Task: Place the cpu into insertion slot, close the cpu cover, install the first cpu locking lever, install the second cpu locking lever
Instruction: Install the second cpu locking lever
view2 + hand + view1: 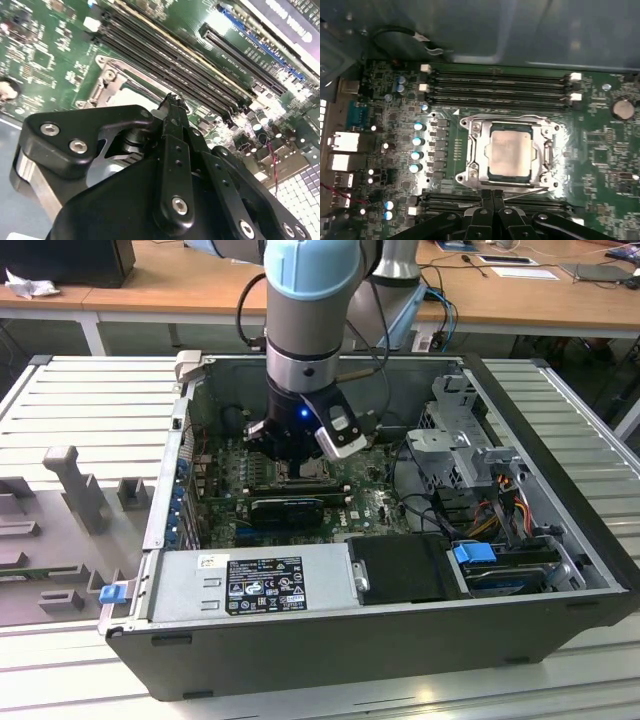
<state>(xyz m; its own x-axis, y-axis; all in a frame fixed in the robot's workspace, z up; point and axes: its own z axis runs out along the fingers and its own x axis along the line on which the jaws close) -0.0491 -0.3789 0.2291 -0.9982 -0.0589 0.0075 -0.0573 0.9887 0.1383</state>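
Note:
The cpu (510, 154), a pale square chip, lies flat in the insertion slot (470, 176) on the green board. The silvery cpu cover (476, 142) is down around it, framing the chip. A thin metal lever (530, 190) runs along the socket edge nearest my fingers. My gripper (492, 196) hovers at that edge with its black fingers pressed together; they do not pinch the lever. In the second wrist view the gripper (173, 104) ends just over the socket's metal rim (106, 80). In the exterior view the gripper (291, 462) reaches down into the open case.
Long black memory slots (500, 85) flank the socket on two sides. A black expansion card (290, 508) and the grey power supply (250, 585) lie toward the exterior view's front. Drive cages and cables (470, 455) crowd the exterior view's right. Case walls (180, 440) enclose the board.

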